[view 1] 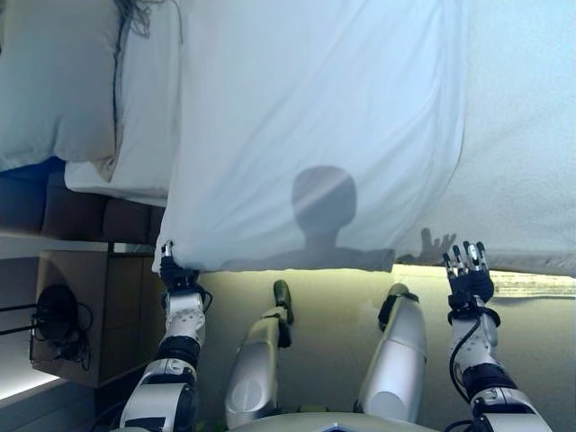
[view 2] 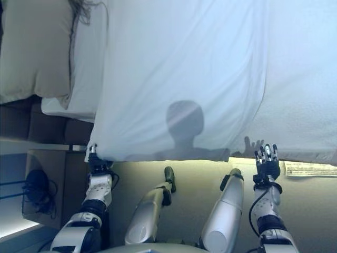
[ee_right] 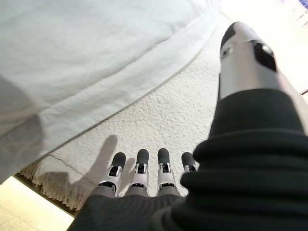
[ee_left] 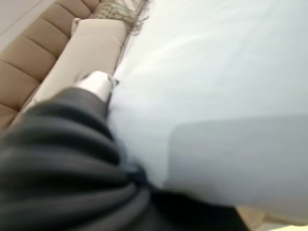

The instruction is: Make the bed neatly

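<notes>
The left hand (view 1: 174, 273) is clamped on the sheet (view 1: 315, 126) corner at 9 o'clock, while the right hand (view 1: 467, 274), fingers apart, hangs free at 3 o'clock below the hem.

**Surfaces on this bed setup**

The duvet (view 1: 315, 117) is smooth white cloth, matt, with soft creases and a stitched hem along its edge. Under it there's a blanket (ee_right: 159, 125) in a rougher, nubbly cream weave with a short fringe at the border. The pillow (view 1: 54, 81) looks like plain matt fabric, pretty smooth. The headboard (ee_left: 33, 53) is padded tan upholstery in ribbed channels, slight sheen. The nightstand (view 1: 99, 306) looks like brown wood, matt finish. The floor (view 1: 333, 306) is pale and smooth. Both the left hand (view 1: 171, 270) and the right hand (view 1: 468, 270) have shiny silver fingers, dark matt tips and a dark ribbed cover.
</notes>
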Motion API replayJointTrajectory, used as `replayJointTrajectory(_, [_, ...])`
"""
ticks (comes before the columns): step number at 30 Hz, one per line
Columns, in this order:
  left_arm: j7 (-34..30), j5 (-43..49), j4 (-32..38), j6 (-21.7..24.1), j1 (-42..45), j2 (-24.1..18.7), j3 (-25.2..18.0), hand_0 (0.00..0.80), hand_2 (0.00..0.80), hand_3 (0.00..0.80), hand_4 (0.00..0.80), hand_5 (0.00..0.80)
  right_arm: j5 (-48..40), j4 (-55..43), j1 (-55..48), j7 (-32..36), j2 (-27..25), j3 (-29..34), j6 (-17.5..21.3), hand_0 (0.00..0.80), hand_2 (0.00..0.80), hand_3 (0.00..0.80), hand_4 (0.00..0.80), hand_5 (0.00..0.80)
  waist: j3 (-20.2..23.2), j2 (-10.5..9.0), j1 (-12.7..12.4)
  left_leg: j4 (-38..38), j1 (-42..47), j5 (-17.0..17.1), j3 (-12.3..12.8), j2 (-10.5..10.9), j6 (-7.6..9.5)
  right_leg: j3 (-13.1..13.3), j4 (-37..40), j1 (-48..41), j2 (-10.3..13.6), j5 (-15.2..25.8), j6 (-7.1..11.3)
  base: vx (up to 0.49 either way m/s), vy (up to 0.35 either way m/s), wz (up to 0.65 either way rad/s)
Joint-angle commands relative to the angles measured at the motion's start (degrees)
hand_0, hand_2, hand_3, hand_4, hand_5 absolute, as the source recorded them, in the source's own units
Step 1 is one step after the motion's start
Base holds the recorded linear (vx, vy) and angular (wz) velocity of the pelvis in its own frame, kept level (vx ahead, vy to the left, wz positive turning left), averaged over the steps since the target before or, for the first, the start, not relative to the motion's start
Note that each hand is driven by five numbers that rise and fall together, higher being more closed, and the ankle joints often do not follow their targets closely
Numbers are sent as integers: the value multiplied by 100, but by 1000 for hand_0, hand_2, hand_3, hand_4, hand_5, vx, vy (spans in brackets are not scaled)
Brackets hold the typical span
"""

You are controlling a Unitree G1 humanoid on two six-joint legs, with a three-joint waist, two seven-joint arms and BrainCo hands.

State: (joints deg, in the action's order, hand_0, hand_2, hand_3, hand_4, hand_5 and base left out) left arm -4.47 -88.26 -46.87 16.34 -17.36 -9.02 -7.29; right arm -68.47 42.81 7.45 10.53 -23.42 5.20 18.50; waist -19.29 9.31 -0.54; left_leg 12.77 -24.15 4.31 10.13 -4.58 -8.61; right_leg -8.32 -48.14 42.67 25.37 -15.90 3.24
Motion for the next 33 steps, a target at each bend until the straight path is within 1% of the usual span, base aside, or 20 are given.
replayJointTrajectory(1, [370, -112, -452, 523, 760, -567, -1195, 800, 800, 800, 800, 800, 220, -115, 2, 44, -283, 385, 15, 0, 0, 0, 0, 0, -63, 16, 57, 995, -169, -751, 13, 30, 194, -68, 2535, -749, 257, 1894, 655, 49, 105, -12])
replayJointTrajectory(4, [542, -153, -615, 509, 838, -646, -1300, 800, 800, 800, 800, 800, 317, -66, 27, 46, -407, 464, -74, 0, 0, 0, 0, 0, -6, 84, 67, 872, -17, -714, 47, 46, 187, -84, 2570, -823, 293, 1879, 667, 25, 94, -12])
replayJointTrajectory(7, [643, -262, -772, 488, 906, -664, -1442, 800, 800, 800, 800, 800, 351, -47, 21, 29, -421, 495, -104, 0, 0, 0, 0, 0, 39, 108, 44, 797, 57, -689, 44, 56, 177, -105, 2588, -876, 319, 1871, 677, 1, 21, 1])
replayJointTrajectory(10, [820, -8, -981, 428, 945, -700, -1508, 800, 800, 800, 800, 800, 364, -129, -3, -99, -445, 489, -165, 0, 0, 0, 0, 0, 59, 111, 34, 751, 113, -659, 48, 60, 171, -129, 2575, -910, 361, 1870, 690, -5, 29, 4])
replayJointTrajectory(13, [880, -25, -1056, 514, 1011, -708, -1513, 800, 800, 800, 800, 800, 440, -231, -31, -209, -502, 521, -218, 0, 0, 0, 0, 0, 82, 128, 57, 633, 216, -612, 79, 60, 171, -129, 2625, -957, 347, 1862, 714, -22, 87, 4])
replayJointTrajectory(16, [863, -74, -1169, 529, 1079, -781, -1619, 800, 800, 800, 800, 800, 501, -230, -58, -258, -632, 597, -267, 0, 0, 0, 0, 0, 93, 145, 73, 526, 303, -558, 89, 58, 165, -136, 2713, -1061, 340, 1881, 729, -24, 111, -3])
replayJointTrajectory(19, [893, -2, -1220, 451, 1095, -913, -1674, 800, 800, 800, 800, 800, 517, -175, -95, -220, -686, 622, -299, 0, 0, 0, 0, 0, 109, 129, 80, 492, 356, -537, 115, 38, 160, -168, 2714, -1129, 371, 1887, 734, -21, 99, 1])
replayJointTrajectory(23, [1220, 486, -1249, 249, 1084, -1259, -1714, 800, 800, 800, 800, 800, 552, -113, -217, -129, -629, 631, -369, 0, 0, 0, 0, 0, 234, 35, 7, 352, 556, -501, 142, 4, 169, -271, 2855, -1422, 399, 1955, 779, 10, 30, 6])
replayJointTrajectory(27, [1628, 727, -1374, 65, 1119, -1490, -1857, 800, 800, 800, 800, 800, 541, -97, -369, -30, -502, 610, -330, 0, 0, 0, 0, 0, 412, -3, -69, 203, 814, -506, 113, 45, 179, -351, 3056, -1819, 441, 2023, 842, 86, 21, 8])
replayJointTrajectory(30, [1741, 878, -1586, -19, 1239, -1589, -2002, 800, 800, 800, 800, 800, 667, -106, -482, -15, -463, 615, -408, 0, 0, 0, 0, 0, 588, -9, -87, 118, 1073, -549, 128, 95, 208, -364, 3158, -2157, 472, 1995, 885, 173, 67, 3])
replayJointTrajectory(33, [1736, 1001, -1741, -32, 1428, -1632, -2150, 800, 800, 800, 800, 800, 790, -93, -583, -64, -424, 638, -522, 0, 0, 0, 0, 0, 767, -28, -119, 15, 1363, -592, 130, 146, 249, -452, 3325, -2587, 484, 1963, 917, 189, 44, -2])
